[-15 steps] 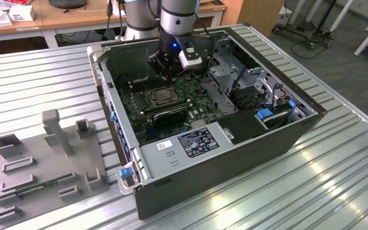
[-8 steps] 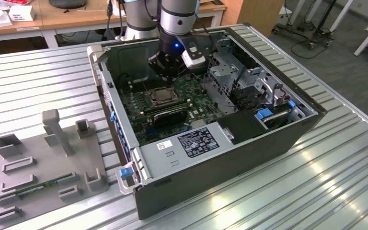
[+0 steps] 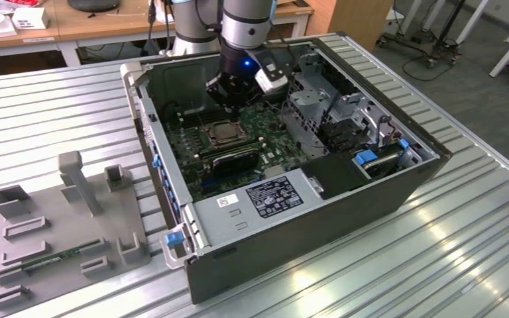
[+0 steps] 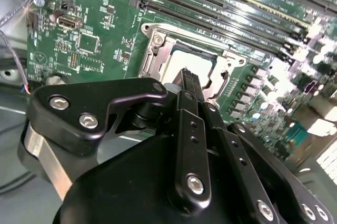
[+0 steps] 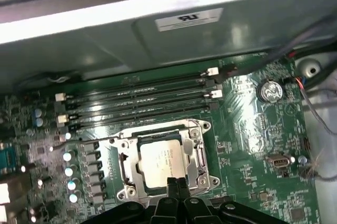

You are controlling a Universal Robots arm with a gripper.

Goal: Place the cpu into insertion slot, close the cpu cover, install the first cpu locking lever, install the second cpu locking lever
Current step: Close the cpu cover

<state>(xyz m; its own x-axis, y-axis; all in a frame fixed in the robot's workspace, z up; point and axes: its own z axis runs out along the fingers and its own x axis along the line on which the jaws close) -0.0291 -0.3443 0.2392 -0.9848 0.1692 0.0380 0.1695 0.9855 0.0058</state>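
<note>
The cpu [image 5: 163, 162], a small thin square chip with a pale silvery-grey metal face, is seen seated flat in the insertion slot [image 5: 204, 127], the square socket with a silvery metal rim set in the green motherboard [image 5: 247, 129]. The cpu cover [image 5: 196, 150], a thin square silvery metal frame plate, is laid down over the slot, and the chip's face is shown through its large window. A thin silvery wire lever [image 5: 100, 140] is seen pointing away from the socket at the corner next to the long black memory slots [image 5: 137, 97]; it is not latched.

The black two-fingered gripper [image 5: 177, 183] is held at the socket edge that faces away from the memory slots. Its fingertips [image 5: 171, 184] are drawn together and nothing is gripped between them; whether they touch the cover cannot be told.

In the exterior view the grey robot arm [image 3: 241, 20] is extended down into the open dark tower case [image 3: 325, 218], which is laid on its side on a ribbed silvery metal table [image 3: 466, 252]. A grey plastic fixture [image 3: 69, 225] with upright posts and pockets is set on the table at the exterior view's left, beside the case
</note>
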